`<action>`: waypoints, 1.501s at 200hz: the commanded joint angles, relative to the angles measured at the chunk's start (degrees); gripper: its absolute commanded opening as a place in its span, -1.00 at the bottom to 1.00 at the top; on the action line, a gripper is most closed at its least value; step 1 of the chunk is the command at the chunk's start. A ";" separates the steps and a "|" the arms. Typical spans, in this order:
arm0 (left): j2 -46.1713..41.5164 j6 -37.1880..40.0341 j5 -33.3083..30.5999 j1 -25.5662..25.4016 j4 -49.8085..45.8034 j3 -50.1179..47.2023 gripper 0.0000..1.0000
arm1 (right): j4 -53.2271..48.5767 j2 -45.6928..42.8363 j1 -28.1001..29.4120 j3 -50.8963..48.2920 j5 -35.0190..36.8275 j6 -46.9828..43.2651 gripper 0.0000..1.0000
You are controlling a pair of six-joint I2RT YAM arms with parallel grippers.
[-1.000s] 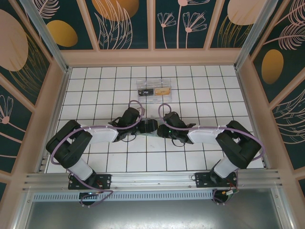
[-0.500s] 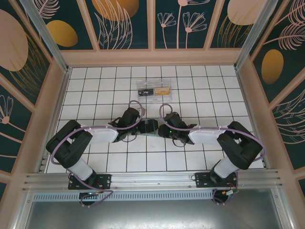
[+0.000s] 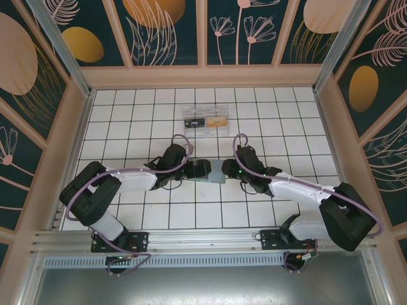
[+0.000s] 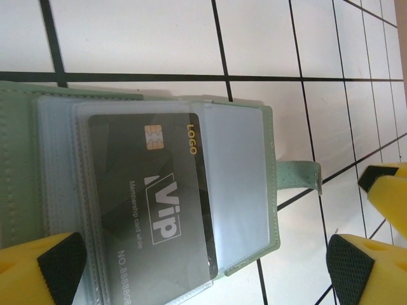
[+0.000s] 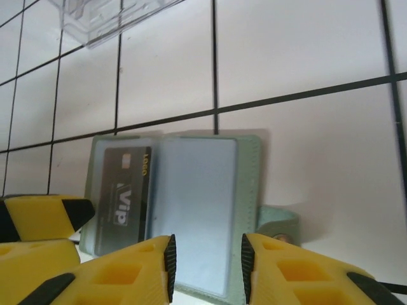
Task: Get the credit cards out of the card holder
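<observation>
1. Card holder (image 3: 215, 171): green, lying open on the white tiled counter (image 3: 127, 108), between both pincers.
2. Black card (image 4: 152, 190): inside a clear sleeve of the holder, chip showing.
3. Left pincer (image 4: 206, 270): wide, fingers either side of the holder, holding nothing.
4. Right pincer (image 5: 206, 260): narrow gap, at the holder's edge, nothing visibly held.
5. Clear tray (image 3: 205, 118): farther back, well apart, cards inside.

The open holder (image 5: 191, 210) lies flat on the tiles (image 5: 305, 51), with a black VIP card (image 5: 127, 187) in its left sleeve. The right gripper (image 5: 206, 267), fingers slightly parted, hovers at the holder's near edge. A clear tray (image 5: 108, 16) sits farther back.
</observation>
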 commanded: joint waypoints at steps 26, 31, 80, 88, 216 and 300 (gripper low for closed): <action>-5.20 2.36 -5.86 1.02 -4.53 -0.27 0.14 | 8.85 7.90 -0.12 2.84 -11.55 1.02 -0.42; -5.07 2.56 -5.88 1.12 -4.45 -0.25 0.01 | 9.82 8.74 -0.16 3.00 -12.41 1.32 -0.43; 0.53 3.69 -5.56 1.51 -4.69 1.79 -0.84 | 16.48 15.55 -1.73 3.82 -20.05 4.88 -0.50; 1.15 3.72 -5.77 1.59 -4.79 1.83 -0.83 | 16.85 16.32 -1.95 4.11 -20.90 5.17 -0.50; 4.76 2.48 -4.86 1.64 -3.88 0.77 -0.78 | 14.52 21.28 -2.54 6.75 -22.43 4.90 -0.46; 5.08 2.28 -3.96 1.60 -3.12 0.61 -0.78 | 18.48 23.78 -3.15 6.71 -26.06 6.35 -0.64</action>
